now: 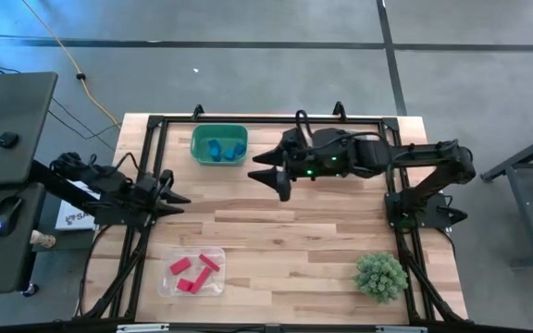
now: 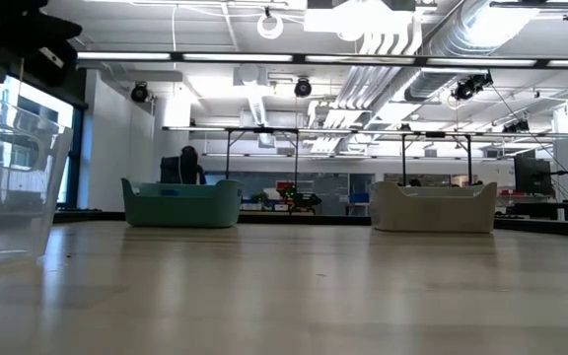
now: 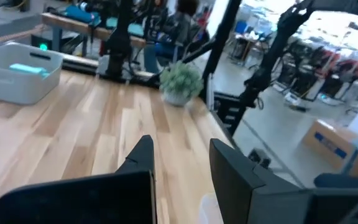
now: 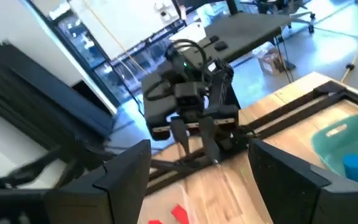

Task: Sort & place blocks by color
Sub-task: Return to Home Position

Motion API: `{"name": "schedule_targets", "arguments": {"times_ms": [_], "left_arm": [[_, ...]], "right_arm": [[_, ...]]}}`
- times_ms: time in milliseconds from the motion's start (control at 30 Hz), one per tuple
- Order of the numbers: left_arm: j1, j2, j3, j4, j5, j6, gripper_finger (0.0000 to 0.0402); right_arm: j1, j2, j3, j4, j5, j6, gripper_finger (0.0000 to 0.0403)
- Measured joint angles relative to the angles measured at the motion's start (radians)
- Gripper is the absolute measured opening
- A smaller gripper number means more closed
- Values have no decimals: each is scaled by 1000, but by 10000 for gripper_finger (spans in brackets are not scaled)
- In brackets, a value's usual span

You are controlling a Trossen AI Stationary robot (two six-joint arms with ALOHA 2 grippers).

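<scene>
Hidden, clipped or too small around the green bin [image 1: 219, 144].

No sight of the grey bin [image 2: 434, 207] from above: covered by the right arm [image 1: 368, 157] just right of the green bin. No telling how many blue blocks [image 1: 214, 148] inside the green bin, merged into small patches; at table height hidden behind its wall. Of the light teal blocks [image 3: 27, 68], only one pale patch above the grey bin's rim, number unclear. Of the transparent bin [image 2: 13, 148], nearer the low camera than the green bin, only a rim and part of a wall, cut by the left edge. Red blocks [image 4: 179, 213] clipped at the right wrist view's bottom edge.
</scene>
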Motion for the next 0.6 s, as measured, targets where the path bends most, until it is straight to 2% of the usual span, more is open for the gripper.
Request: {"name": "schedule_targets", "arguments": {"times_ms": [300, 433, 600], "left_arm": [[0, 0, -90, 72, -49, 0, 71], [0, 0, -114, 89, -53, -3, 71], [0, 0, -120, 83, -102, 0, 71]], "right_arm": [[13, -148, 0, -100, 17, -121, 259], [12, -243, 0, -156, 76, -212, 259], [11, -367, 0, -337, 171, -281, 259]]}}
